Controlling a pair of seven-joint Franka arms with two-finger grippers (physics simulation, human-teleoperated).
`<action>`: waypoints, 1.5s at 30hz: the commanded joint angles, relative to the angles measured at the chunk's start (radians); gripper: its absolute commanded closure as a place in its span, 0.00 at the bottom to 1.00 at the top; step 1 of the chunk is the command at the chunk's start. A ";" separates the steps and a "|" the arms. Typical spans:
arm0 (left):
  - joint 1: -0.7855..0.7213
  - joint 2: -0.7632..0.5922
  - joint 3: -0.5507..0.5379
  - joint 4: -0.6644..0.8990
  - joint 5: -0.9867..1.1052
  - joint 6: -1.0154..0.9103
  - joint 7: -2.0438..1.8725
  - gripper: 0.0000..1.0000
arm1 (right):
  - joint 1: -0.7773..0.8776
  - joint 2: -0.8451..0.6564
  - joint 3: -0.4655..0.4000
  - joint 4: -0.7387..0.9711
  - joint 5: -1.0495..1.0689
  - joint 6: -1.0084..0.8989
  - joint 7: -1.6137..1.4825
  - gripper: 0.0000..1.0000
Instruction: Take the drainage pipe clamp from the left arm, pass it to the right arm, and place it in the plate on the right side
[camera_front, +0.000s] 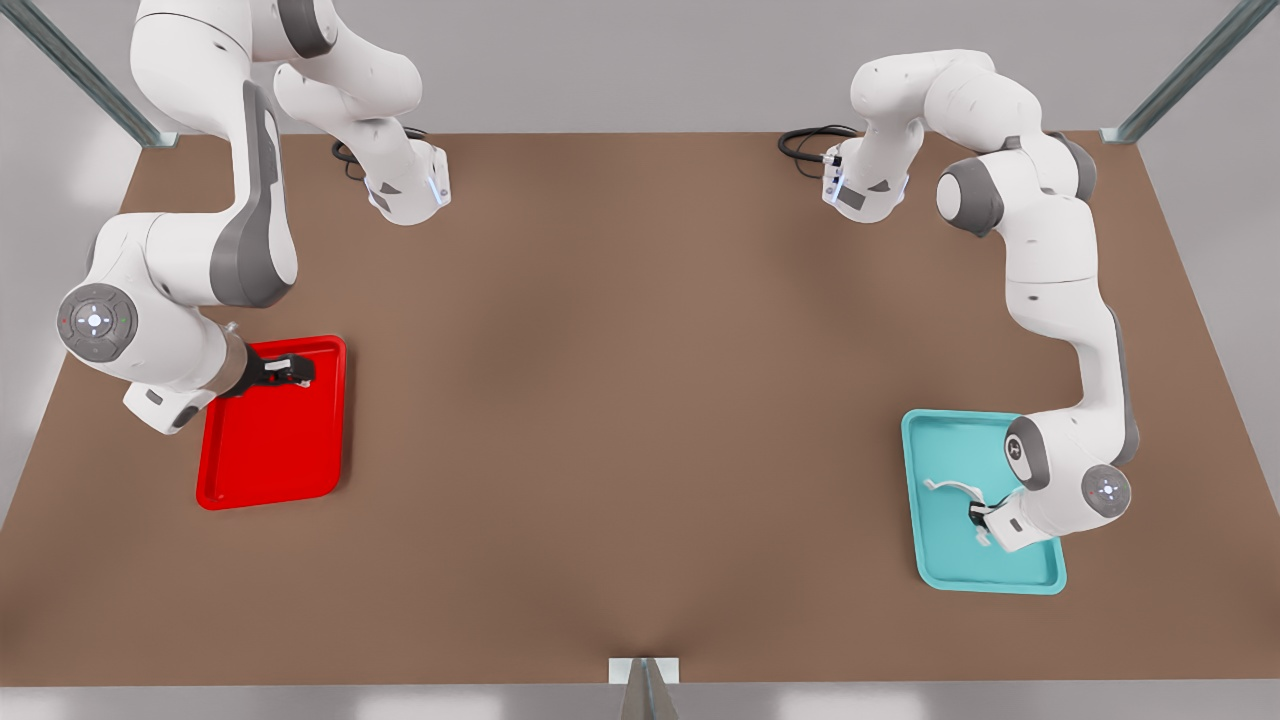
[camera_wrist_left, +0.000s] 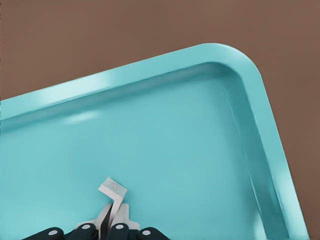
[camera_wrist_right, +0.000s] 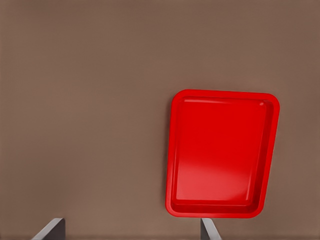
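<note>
The drainage pipe clamp (camera_front: 953, 488), a thin white strap with bent tabs, is in the teal tray (camera_front: 940, 572) at the front view's right. My left gripper (camera_front: 980, 517) is low in that tray, shut on one end of the clamp. In the left wrist view a tab of the clamp (camera_wrist_left: 113, 190) sticks out from between the fingers (camera_wrist_left: 106, 220), over the teal tray (camera_wrist_left: 240, 65). My right gripper (camera_front: 298, 372) hangs open above the far end of the red plate (camera_front: 270, 460) at the front view's left. The right wrist view has the plate (camera_wrist_right: 220, 150) below, holding nothing, and the fingertips (camera_wrist_right: 52, 229) spread wide.
A brown table (camera_front: 640, 400) carries both trays far apart, with bare surface between them. Metal frame posts (camera_front: 1185, 75) stand at the back corners and a small bracket (camera_front: 645, 675) sits at the front edge. Both arm bases (camera_front: 410, 190) are at the back.
</note>
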 joint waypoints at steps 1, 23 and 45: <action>0.001 -0.002 0.000 0.001 -0.004 0.000 -0.012 0.79 | 0.000 -0.001 0.000 0.000 0.001 0.000 0.001 0.00; -0.262 -0.115 -0.048 0.174 0.001 -0.509 -0.852 0.79 | 0.022 0.005 0.001 0.000 0.001 0.000 0.001 0.00; -0.592 -0.097 -0.311 0.234 -0.002 -0.412 -1.732 0.79 | 0.422 0.171 0.075 -0.030 0.208 0.415 -0.807 0.00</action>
